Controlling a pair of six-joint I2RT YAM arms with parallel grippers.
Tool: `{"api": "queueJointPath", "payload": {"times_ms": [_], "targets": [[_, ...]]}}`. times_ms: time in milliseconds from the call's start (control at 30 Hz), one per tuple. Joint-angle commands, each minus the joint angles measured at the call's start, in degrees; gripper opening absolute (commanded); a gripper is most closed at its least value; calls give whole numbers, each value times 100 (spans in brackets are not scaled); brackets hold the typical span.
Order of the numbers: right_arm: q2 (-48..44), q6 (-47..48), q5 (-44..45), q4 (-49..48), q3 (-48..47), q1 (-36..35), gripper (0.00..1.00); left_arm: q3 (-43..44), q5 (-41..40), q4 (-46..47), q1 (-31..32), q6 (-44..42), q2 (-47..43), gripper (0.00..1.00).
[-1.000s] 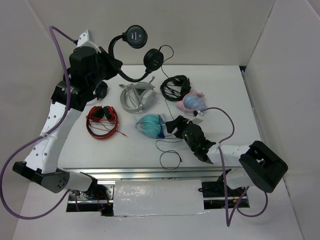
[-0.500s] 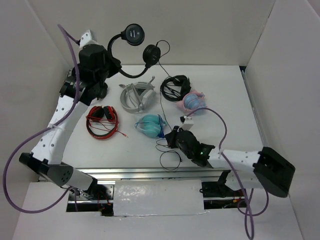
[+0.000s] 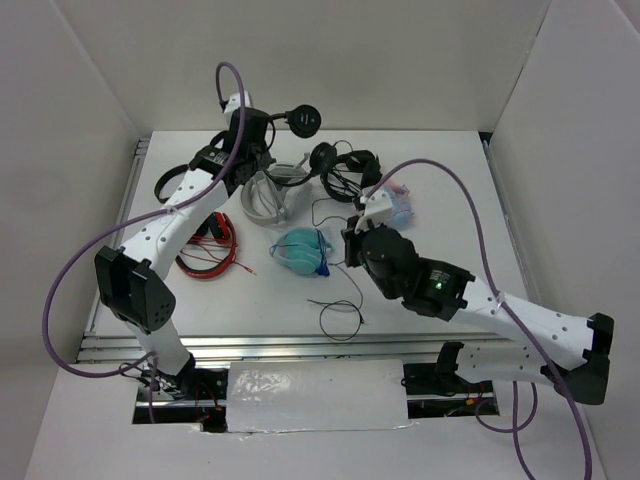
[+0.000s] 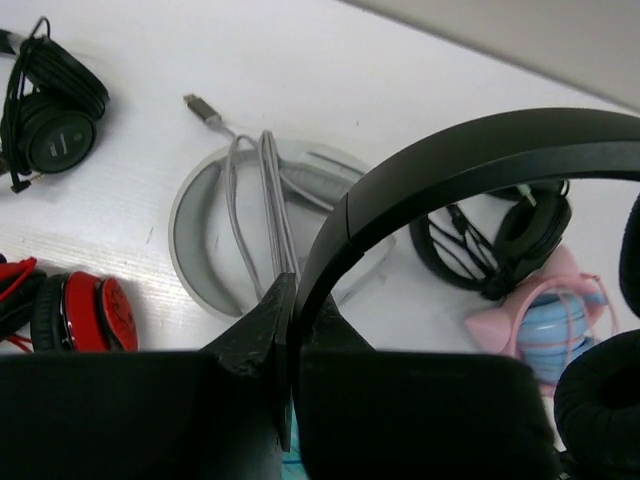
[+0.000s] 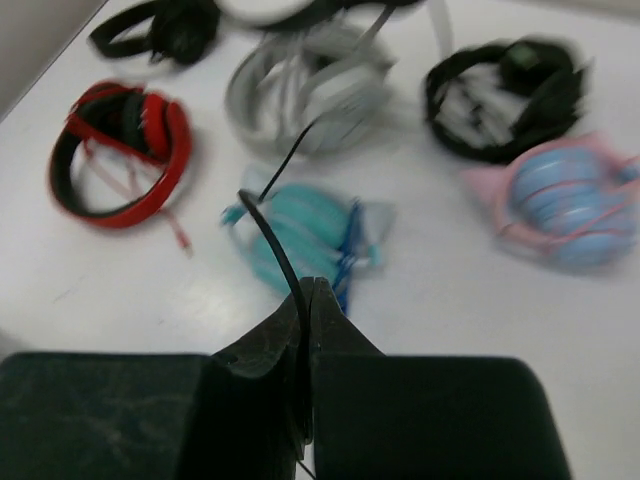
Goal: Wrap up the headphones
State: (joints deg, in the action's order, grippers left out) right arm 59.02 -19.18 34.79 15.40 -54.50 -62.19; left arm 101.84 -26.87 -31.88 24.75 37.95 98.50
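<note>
The headphones [image 4: 450, 170] are lifted off the table [image 3: 450, 180] at its 12 o'clock edge, held by the thin black headband. In the left wrist view the left gripper [image 4: 290, 300] has its fingers pressed together on the middle of that band, which arches up and runs out of frame at 3 o'clock. Parts of both padded earcups show, at the right edge and the lower right corner. From above, one earcup points toward the back wall and what seems to be the second hangs just below it, though dark shapes overlap there.

The cable [image 5: 274, 243] drops from the raised pair toward the centre of the table. The right gripper [image 5: 305, 300] pinches it between closed fingers. Beyond the pinch, at 6 o'clock, the slack lies in a loose loop on the table in the overhead view. The right wrist view is smeared, so the cable's upper run is hard to follow.

Under the headband lies a grey pair [image 4: 200, 220] with its own grey cord. A chunky black pair [image 3: 350, 170] sits at its 3 o'clock. A pink-and-blue pair [image 5: 570, 210] is partly covered from above by the right wrist. A teal pair [image 3: 300, 248] lies just beside the right gripper. The left arm crosses a red-and-black pair [image 3: 205, 245] at 9 o'clock. A small black pair [image 4: 50, 110] is cut off by the frame edge.
</note>
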Motion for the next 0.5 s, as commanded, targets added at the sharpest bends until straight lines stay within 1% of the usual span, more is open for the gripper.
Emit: {"api": "queueJointPath", "payload": {"times_ms": [0,33,67,100,133,167,200,233,267,333,367,400,467], "targets": [[-128,1572,1434,632,-955,58,0,-199,111,752,30,-585,-103,0],[-198,1827,1321,588,-1114,110,0,-304,260,892,56,-744,-120,0],[-251,2161,1077,274,-1220,198,0,-532,418,1190,73,-920,-164,0],[-295,2730,848,71,-1369,277,0,-647,837,1341,161,-1191,-199,0],[-330,2962,619,-114,-1457,356,0,-883,911,1438,248,-1525,-234,0],[-321,3277,269,-177,-1545,601,0,-1025,1008,1682,406,-1711,-348,0],[-243,3385,39,-151,-1790,725,0,-1139,1287,1798,486,-2095,-401,0],[-181,3464,-146,-38,-1940,892,0,-1427,1394,1921,678,-2264,-558,0],[-111,3613,-469,-20,-2124,1215,0,-1570,1482,2018,767,-2397,-638,0],[91,3754,-683,33,-2284,1516,0,-1903,1711,2256,1012,-2774,-909,0],[161,3938,-745,51,-2389,1796,0,-2009,1842,2308,1092,-2898,-998,0],[266,4018,-867,-10,-2416,1929,0,-2211,2035,2370,1163,-3186,-1104,0],[372,4245,-1095,-63,-2530,2349,0,-2352,2212,2292,1417,-3443,-1350,0]]}}
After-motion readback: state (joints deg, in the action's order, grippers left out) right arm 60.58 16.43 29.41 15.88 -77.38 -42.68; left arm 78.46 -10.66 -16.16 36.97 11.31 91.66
